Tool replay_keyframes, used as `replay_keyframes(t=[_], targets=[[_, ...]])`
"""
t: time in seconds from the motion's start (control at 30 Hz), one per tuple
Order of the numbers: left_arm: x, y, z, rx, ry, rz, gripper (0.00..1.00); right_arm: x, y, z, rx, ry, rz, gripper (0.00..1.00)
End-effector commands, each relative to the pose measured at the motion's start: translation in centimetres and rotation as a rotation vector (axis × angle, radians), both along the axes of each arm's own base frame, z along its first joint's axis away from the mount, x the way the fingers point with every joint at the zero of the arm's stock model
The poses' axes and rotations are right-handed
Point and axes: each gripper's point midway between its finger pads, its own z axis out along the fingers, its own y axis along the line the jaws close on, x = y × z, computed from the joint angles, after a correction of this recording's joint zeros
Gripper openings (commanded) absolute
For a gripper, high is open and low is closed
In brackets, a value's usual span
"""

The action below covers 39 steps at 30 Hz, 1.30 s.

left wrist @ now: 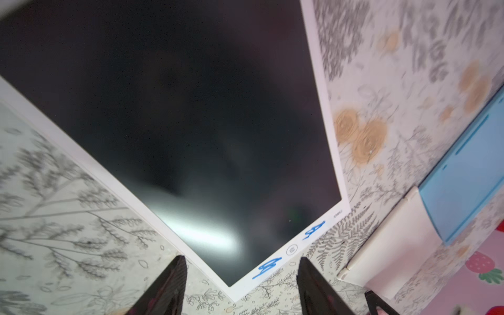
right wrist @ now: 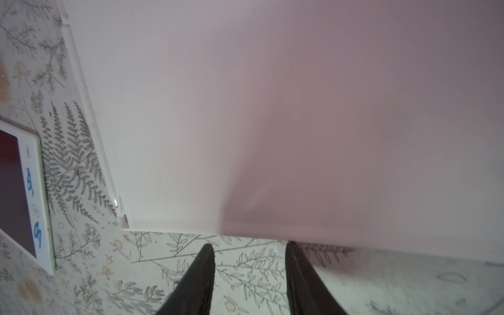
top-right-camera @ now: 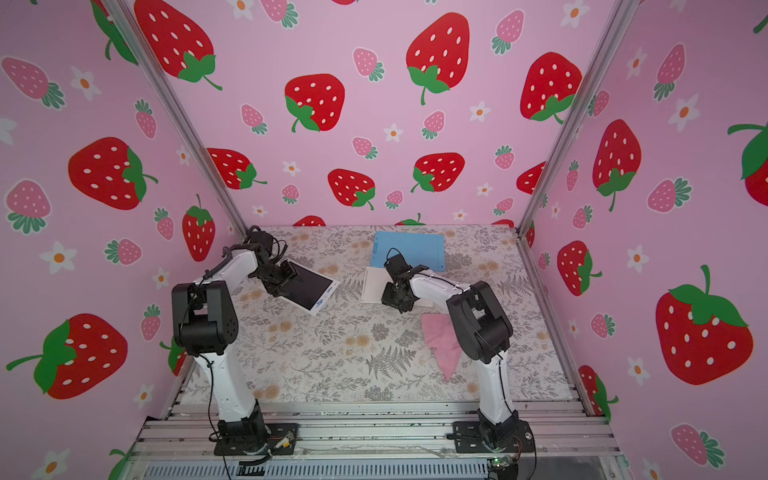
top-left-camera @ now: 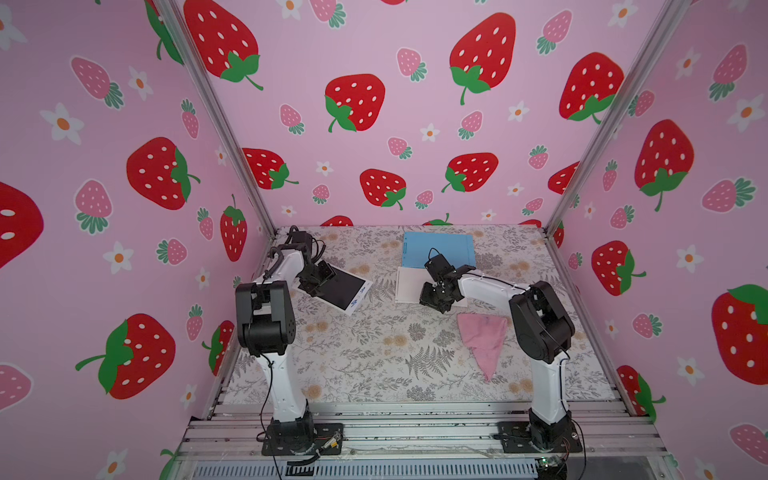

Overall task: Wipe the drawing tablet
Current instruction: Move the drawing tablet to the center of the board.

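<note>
Pink cloth [top-left-camera: 482, 338] lies crumpled nearest the front edge, at about four o'clock on the flowered table [top-left-camera: 365, 357], beside the right arm's elbow. At about nine o'clock the drawing tablet [top-left-camera: 338, 290] lies flat and turned at an angle, dark screen up, blue scribbles on its white border. Over its corner hangs the left gripper [left wrist: 241, 275], jaws spread and holding nothing. At about one o'clock the right gripper [right wrist: 249, 261] stands spread at the edge of a white board [right wrist: 191, 109], gripping nothing; a blue folder [top-left-camera: 438, 247] lies at twelve o'clock.
</note>
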Motion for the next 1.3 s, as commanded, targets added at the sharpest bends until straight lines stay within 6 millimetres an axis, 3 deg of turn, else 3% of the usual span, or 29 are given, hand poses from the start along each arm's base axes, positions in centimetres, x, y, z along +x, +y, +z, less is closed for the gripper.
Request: replay_keyframes(t=[0.0,0.1,0.23,0.37,0.57,0.7,0.83,1.07,1.27], targets=[[3.0,4.3,1.5,0.042,-0.097,0.059,0.65,-1.1,0.7,-0.3,-0.023,0.021,0.038,0.48],[5.1,7.1,1.8,0.047,-0.146,0.095,0.65,-1.3,3.2,2.6,0.023,-0.051,0.080,0.55],[7.4,9.5,0.7,0.038,-0.161,0.122,0.65,-2.2,7.6,4.3,0.156,-0.033,0.130,0.64],[9.1,10.7,-1.0,0.043,-0.150,0.108,0.65,-2.7,12.9,4.2,0.354,0.049,0.179,0.67],[9.4,11.2,-3.3,-0.015,-0.140,0.114,0.65,-1.9,17.8,2.1,0.559,0.164,0.122,0.66],[9.3,9.8,-4.5,-0.056,-0.118,0.082,0.65,-0.8,19.5,1.0,0.590,0.175,0.090,0.65],[7.9,9.0,-5.8,-0.057,-0.055,0.071,0.65,0.4,20.3,-0.8,0.609,0.185,0.015,0.65],[5.2,8.5,-5.8,-0.053,-0.013,0.079,0.65,2.4,22.2,-2.4,0.645,0.180,-0.023,0.64],[2.8,7.6,-6.2,-0.071,0.011,0.084,0.65,2.4,23.1,-2.7,0.666,0.187,0.016,0.62]])
